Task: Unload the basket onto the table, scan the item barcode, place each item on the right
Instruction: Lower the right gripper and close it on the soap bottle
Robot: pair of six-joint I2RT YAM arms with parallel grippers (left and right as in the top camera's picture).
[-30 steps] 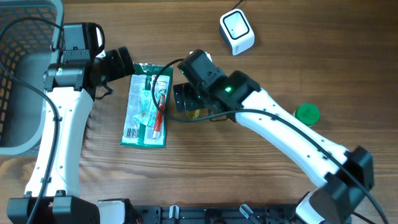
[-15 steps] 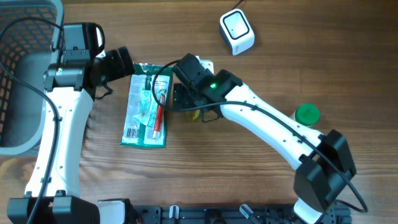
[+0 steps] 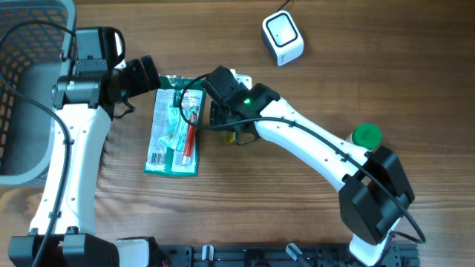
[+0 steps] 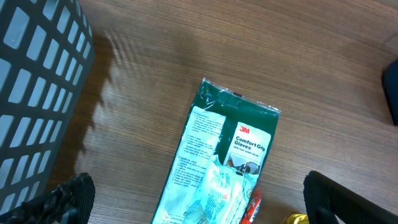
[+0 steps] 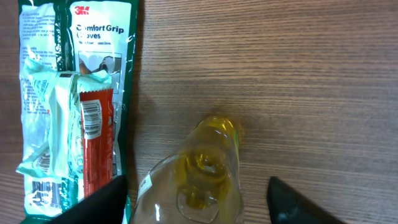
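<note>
Right wrist: fingers (image 5: 93, 206) wide apart, straddling bottle (image 5: 202, 168).

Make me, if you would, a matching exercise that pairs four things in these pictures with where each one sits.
Things:
1. basket
2. scanner
3. green cap
4. bottle

Places:
a. between the fingers of the right tool
b. furthest left of the four
c. at the top of the overhead view
d. furthest right of the four

Pairs: 1-b, 2-c, 3-d, 4-a
</note>
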